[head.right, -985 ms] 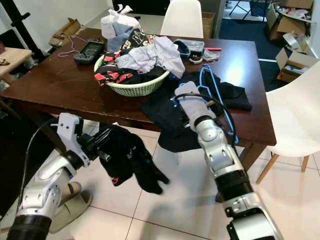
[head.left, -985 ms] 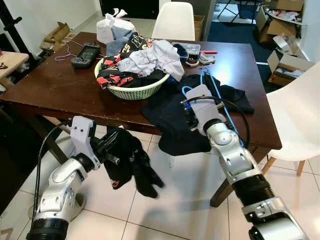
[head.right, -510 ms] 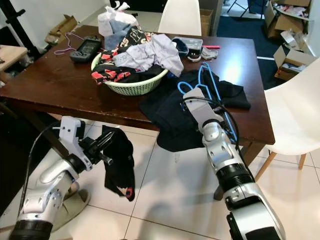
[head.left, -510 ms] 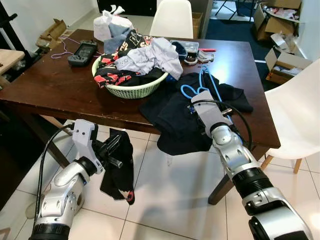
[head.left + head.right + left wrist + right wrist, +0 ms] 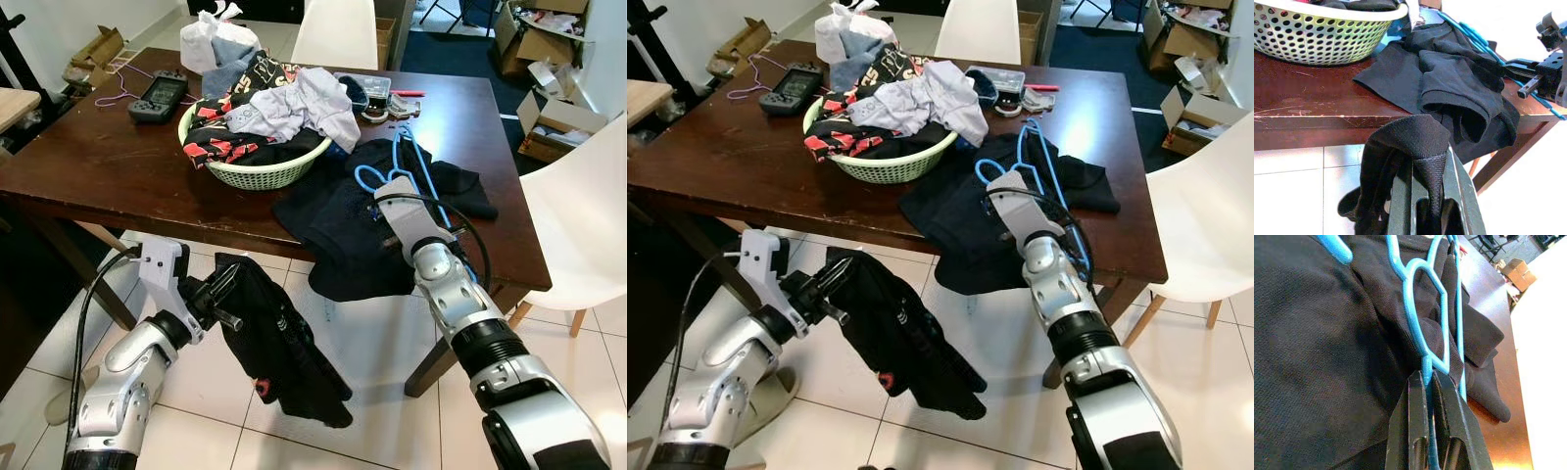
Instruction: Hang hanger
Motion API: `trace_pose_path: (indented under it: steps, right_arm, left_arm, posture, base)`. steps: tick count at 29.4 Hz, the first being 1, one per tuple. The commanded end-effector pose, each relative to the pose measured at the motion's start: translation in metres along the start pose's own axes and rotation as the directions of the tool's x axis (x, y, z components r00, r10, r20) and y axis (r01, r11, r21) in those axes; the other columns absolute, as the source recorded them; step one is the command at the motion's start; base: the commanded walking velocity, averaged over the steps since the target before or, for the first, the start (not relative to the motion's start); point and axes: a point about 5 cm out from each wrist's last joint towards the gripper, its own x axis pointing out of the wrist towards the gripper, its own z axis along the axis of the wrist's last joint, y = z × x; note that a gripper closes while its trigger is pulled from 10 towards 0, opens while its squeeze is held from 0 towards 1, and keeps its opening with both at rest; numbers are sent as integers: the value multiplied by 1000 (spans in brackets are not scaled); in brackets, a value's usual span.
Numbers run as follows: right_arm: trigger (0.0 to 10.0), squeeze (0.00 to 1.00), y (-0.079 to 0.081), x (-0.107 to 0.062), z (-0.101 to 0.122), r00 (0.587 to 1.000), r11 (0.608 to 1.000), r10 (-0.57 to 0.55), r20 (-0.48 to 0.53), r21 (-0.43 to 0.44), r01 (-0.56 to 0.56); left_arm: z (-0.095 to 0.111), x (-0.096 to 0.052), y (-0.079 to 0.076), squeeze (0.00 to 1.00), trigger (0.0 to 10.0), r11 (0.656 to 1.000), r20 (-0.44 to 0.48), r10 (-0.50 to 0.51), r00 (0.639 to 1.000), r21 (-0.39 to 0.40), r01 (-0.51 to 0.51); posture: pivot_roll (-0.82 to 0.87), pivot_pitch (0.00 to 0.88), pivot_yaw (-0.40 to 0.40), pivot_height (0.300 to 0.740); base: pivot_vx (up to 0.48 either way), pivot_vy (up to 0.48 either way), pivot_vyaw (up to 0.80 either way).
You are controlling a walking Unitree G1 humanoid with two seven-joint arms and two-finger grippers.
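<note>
Swinging out below the left gripper [image 5: 227, 294], its clamped black garment [image 5: 284, 352] now hangs lower and wider than a moment ago; the right gripper [image 5: 1426, 382] has now closed on the blue hanger [image 5: 397, 162] lying on the table [image 5: 98, 166], hanging not yet begun

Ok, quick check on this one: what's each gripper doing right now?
Left gripper: shut on the black garment, which hangs beside the table.
Right gripper: shut on the blue hanger, over the dark clothes.
</note>
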Motion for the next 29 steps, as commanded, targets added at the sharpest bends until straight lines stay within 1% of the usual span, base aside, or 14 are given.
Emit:
trace_pose_path:
  steps: [1,8,13,14,16,17,19,20,22,23,24,25,26,29]
  right_arm:
    - [0,0,-6,1,-2,1000,1000,-23,0,-10,23]
    - [0,0,-16,2,0,998,999,-53,16,9,53]
    - [0,0,-22,2,2,998,995,-61,34,81,58]
    - [0,0,-31,2,10,995,946,-48,86,325,18]
    - [0,0,-31,2,10,995,946,-48,86,325,18]
    - [0,0,-48,-2,22,981,791,-16,195,603,-107]
    - [0,0,-48,-2,22,981,791,-16,195,603,-107]
    - [0,0,-69,-9,29,943,581,-7,331,769,-266]
    - [0,0,-69,-9,29,943,581,-7,331,769,-266]
    - [0,0,-85,-18,31,893,465,-12,449,794,-393]
    - [0,0,-94,-25,30,858,390,-22,513,795,-465]
    - [0,0,-94,-25,30,858,390,-22,513,795,-465]
    - [0,0,-98,-30,29,841,345,-30,540,795,-499]
    - [0,0,-99,-33,28,833,324,-35,552,794,-514]
  left_arm:
    - [-1,-2,-2,0,10000,1000,9,5,1000,-23,-5]
    - [-1,-2,-2,0,10000,1000,7,2,1000,-24,-2]
    - [-1,-1,-2,0,10000,1000,4,-1,1000,-21,1]
    - [-1,-1,-1,0,10000,1000,-3,-13,1000,-16,13]
    - [-1,-1,-1,0,10000,1000,-3,-13,1000,-16,13]
    - [-1,-1,-3,0,10000,999,-13,-53,998,-4,53]
    - [-1,-1,-3,0,10000,999,-13,-53,998,-4,53]
    - [0,-1,-4,0,10000,996,-23,-93,995,8,93]
    - [0,-1,-4,0,10000,996,-23,-93,995,8,93]
    - [1,-1,-6,0,10000,992,-32,-123,992,16,124]
    - [1,-2,-7,0,10000,990,-38,-140,989,21,141]
    - [1,-2,-7,0,10000,990,-38,-140,989,21,141]
    - [1,-2,-7,0,10000,989,-43,-145,989,25,146]
    - [1,-2,-7,0,10000,989,-45,-146,988,28,148]
  posture:
    - [66,189,0,740]
    - [68,181,7,740]
    - [68,176,10,740]
    - [68,166,14,740]
    - [68,166,14,740]
    - [63,159,20,740]
    - [63,159,20,740]
    - [60,156,24,740]
    - [60,156,24,740]
    - [61,154,25,740]
    - [60,153,30,740]
    - [60,153,30,740]
    - [60,152,31,740]
    - [61,152,32,740]
  base:
    - [0,0,0]
    - [0,0,0]
    - [0,0,0]
    - [0,0,0]
    - [0,0,0]
    - [0,0,0]
    - [0,0,0]
    - [0,0,0]
    - [0,0,0]
    - [0,0,0]
    - [0,0,0]
    - [0,0,0]
    - [0,0,0]
    - [0,0,0]
